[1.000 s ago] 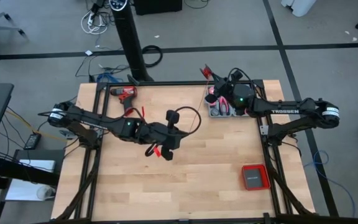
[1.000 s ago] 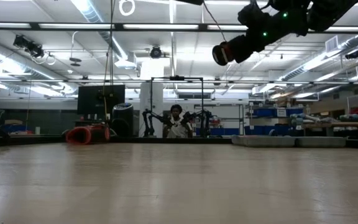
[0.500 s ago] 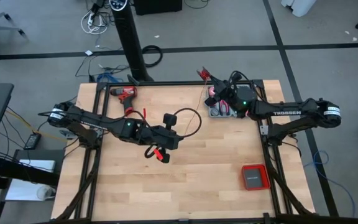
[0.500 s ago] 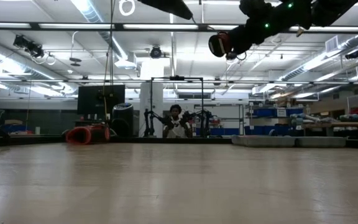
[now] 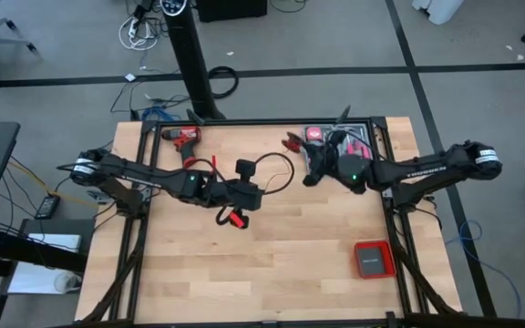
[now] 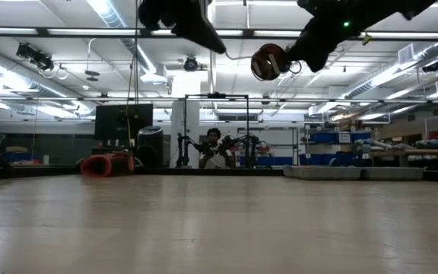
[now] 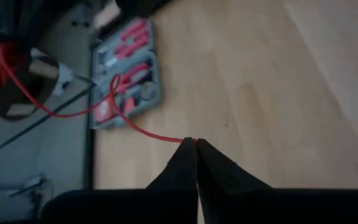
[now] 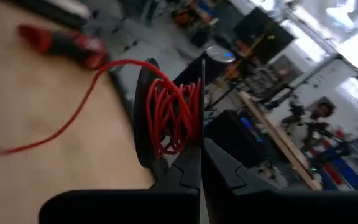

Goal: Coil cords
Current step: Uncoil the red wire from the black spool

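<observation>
Item: red cord [image 7: 145, 130], thin as wire. My left gripper [image 7: 196, 144] is pinched together on its free end, above the table [image 5: 272, 264], a little toward the power drill [image 5: 182, 137] from the table's middle. My right gripper [image 8: 201, 146] is clamped on the spool [image 8: 166, 115] that carries the wound turns, raised off the wood between my left gripper and the grey tool case [image 7: 124, 71].

Purpose, as I judge it: one end held fast and the spool held aloft keeps the strand clear of the table, so turns lay on neatly.

Surface: pale wood planks in a black frame. Red square box [image 5: 373, 260] sits well away from the spool, near the edge.

Room: grey floor with loose cables beyond the table; in the low view, strip lights, shelving, and a seated person [image 6: 216, 148] far behind.
</observation>
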Tool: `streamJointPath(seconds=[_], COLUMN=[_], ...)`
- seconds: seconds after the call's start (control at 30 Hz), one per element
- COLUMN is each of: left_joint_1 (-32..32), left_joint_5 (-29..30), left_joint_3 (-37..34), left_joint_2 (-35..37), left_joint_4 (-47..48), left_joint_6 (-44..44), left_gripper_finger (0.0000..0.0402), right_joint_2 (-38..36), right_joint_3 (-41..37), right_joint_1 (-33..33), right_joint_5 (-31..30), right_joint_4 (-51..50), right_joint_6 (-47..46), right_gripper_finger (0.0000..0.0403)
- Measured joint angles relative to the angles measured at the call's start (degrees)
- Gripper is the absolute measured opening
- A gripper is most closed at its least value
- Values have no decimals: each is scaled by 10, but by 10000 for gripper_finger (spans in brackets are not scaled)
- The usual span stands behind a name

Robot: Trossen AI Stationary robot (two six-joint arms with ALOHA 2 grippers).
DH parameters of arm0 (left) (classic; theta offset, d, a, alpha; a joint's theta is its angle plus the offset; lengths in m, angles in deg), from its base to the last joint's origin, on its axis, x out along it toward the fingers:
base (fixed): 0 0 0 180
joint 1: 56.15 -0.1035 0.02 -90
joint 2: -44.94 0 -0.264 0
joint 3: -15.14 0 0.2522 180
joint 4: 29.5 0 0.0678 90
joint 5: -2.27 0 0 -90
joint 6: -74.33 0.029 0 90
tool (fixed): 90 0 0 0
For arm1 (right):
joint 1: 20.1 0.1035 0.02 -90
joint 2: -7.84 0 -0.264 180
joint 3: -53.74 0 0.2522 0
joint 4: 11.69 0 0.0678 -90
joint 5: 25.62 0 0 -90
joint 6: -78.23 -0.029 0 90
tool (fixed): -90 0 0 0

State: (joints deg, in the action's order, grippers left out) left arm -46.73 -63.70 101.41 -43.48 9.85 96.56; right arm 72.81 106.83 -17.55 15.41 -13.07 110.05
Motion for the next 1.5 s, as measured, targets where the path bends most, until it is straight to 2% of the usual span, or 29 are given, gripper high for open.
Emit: streamJointPath(seconds=[0.13,0.23,0.4,0.53,0.63,0.73,0.8,0.9,0.97,1.23,1.5], left_joint_1=[-9,-11,-11,-12,-11,-12,-12,-14,-16,-23,-23], left_joint_5=[-46,-65,-10,9,10,12,13,34,54,54,53], left_joint_3=[-33,-46,-46,-47,-46,-39,-37,-36,-36,-35,-35], left_joint_2=[0,0,0,0,0,0,0,0,0,0,0], left_joint_4=[-41,-80,-60,-58,-59,-59,-62,-87,-115,-201,-218], left_joint_6=[-2,2,11,19,32,32,36,57,69,135,166], left_gripper_finger=[1,17,72,104,112,112,112,111,111,111,111], right_joint_2=[-15,-26,-59,-90,-108,-128,-143,-151,-150,-112,-34], right_joint_3=[0,0,0,0,0,0,0,0,0,0,0], right_joint_1=[29,40,53,60,61,61,60,61,61,61,61], right_joint_5=[-35,-61,-71,-61,-54,-79,-47,54,93,133,157], right_joint_4=[-46,-67,-144,-227,-271,-320,-337,-332,-323,-186,-62], right_joint_6=[-22,-20,-49,-87,-106,-108,-97,-70,-53,0,68], right_gripper_finger=[0,0,0,0,0,0,0,0,0,0,0])
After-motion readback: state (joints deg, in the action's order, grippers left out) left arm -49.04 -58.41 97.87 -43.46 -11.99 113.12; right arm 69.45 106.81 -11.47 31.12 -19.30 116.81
